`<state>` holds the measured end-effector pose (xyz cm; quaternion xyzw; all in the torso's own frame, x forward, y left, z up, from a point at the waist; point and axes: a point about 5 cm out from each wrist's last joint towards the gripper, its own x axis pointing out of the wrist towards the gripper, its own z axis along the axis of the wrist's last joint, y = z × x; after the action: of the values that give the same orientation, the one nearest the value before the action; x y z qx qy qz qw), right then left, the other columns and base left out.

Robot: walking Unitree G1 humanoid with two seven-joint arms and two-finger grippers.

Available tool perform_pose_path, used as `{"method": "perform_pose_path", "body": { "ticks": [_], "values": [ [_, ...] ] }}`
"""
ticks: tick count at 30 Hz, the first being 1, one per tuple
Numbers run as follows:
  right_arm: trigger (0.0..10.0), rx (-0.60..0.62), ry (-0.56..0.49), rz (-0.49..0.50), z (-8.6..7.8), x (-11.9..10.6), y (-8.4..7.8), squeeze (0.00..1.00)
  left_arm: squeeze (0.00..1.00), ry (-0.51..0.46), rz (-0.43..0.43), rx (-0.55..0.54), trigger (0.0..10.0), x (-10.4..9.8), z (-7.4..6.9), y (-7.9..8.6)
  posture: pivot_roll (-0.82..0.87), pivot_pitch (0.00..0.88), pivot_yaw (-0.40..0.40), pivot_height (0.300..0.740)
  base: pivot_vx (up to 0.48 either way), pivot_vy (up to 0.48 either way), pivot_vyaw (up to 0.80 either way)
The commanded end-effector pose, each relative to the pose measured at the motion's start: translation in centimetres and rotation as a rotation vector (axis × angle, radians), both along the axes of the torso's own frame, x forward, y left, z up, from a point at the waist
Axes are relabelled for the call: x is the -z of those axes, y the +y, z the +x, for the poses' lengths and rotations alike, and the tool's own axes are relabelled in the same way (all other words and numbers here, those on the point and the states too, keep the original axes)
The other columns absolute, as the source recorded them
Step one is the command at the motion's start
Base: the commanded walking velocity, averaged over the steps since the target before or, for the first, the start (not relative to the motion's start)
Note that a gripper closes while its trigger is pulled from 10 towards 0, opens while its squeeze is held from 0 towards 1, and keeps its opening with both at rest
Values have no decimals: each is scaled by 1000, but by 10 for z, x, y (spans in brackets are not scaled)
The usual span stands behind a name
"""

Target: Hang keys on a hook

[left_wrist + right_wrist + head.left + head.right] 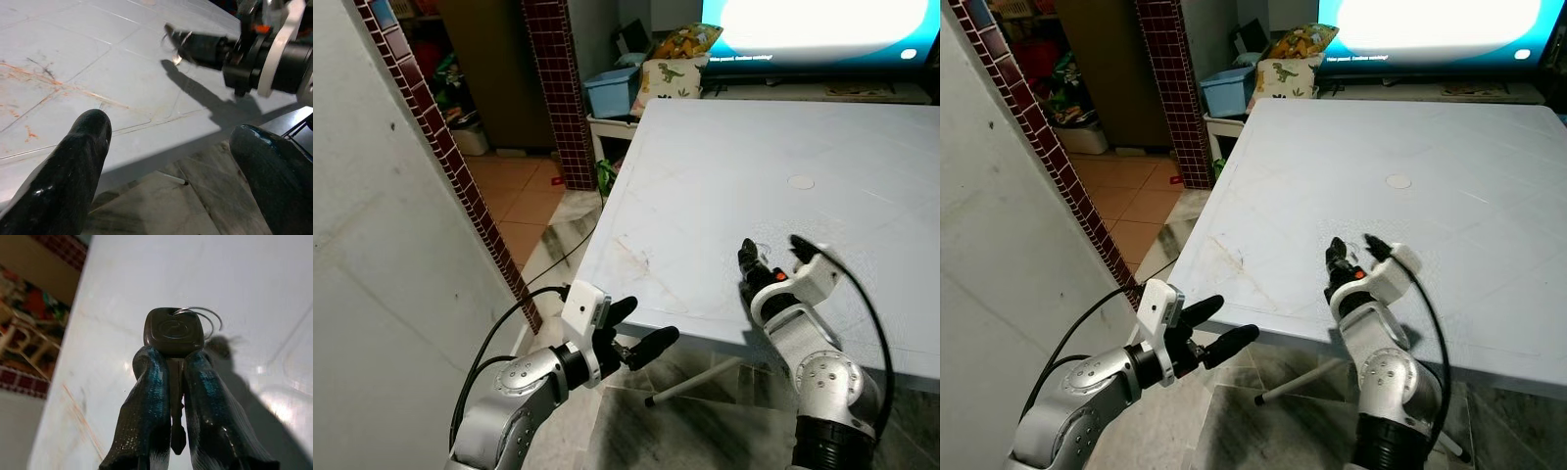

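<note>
Right gripper clamped on one key above the white table.
The right wrist view reveals one wire ring on the key's head; left gripper is just off the table's near edge, its two fingers apart.

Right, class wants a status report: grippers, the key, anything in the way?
Right gripper shut on key, held above white table. Left gripper open, off table's near edge. No hook seen. Wall close on left.

Pale table — orange-brown scuffs near front edge (small round cap mid-surface).
</note>
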<state>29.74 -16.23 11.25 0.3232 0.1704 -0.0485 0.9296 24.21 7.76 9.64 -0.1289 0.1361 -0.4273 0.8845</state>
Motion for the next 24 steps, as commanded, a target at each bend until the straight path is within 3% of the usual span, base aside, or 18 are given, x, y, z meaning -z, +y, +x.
{"method": "perform_pose_path", "body": {
  "ticks": [1, 5, 9, 12, 14, 15, 24],
  "values": [
    [10000, 7, 30, -13, -1, 3, 2, 0, 0, -11, 20, -5, 10000, -1, 2, 2, -73, 0, 116, 740, 0, 0, 0],
    [10000, -15, 35, -6, -2, 4, 3, 0, 0, -10, 19, -5, 10000, 0, 1, 1, -73, 0, 116, 740, 0, 0, 0],
    [10000, -118, 10, -116, -3, 0, 13, 0, 0, -10, 19, -4, 10000, 0, 1, 1, -74, 0, 116, 740, 0, 0, 0],
    [10000, -227, 16, -324, -3, 1, 17, 0, 0, -10, 18, -2, 10000, 0, 1, 1, -74, 0, 116, 740, 0, 0, 0],
    [10000, -237, 17, -332, -4, 1, 18, 0, 0, -10, 18, -2, 10000, 0, 1, 1, -77, 0, 116, 740, 0, 0, 0],
    [10000, -237, 12, -330, -4, 0, 18, 1000, 0, -10, 18, -1, 10000, 0, 1, 0, -77, 0, 116, 740, 0, 0, 0],
    [10000, -198, 78, -426, -11, 9, 11, 1000, 0, -7, 17, 0, 10000, 1, 1, 0, -77, 0, 114, 740, 0, 0, 0]
  ]
}}
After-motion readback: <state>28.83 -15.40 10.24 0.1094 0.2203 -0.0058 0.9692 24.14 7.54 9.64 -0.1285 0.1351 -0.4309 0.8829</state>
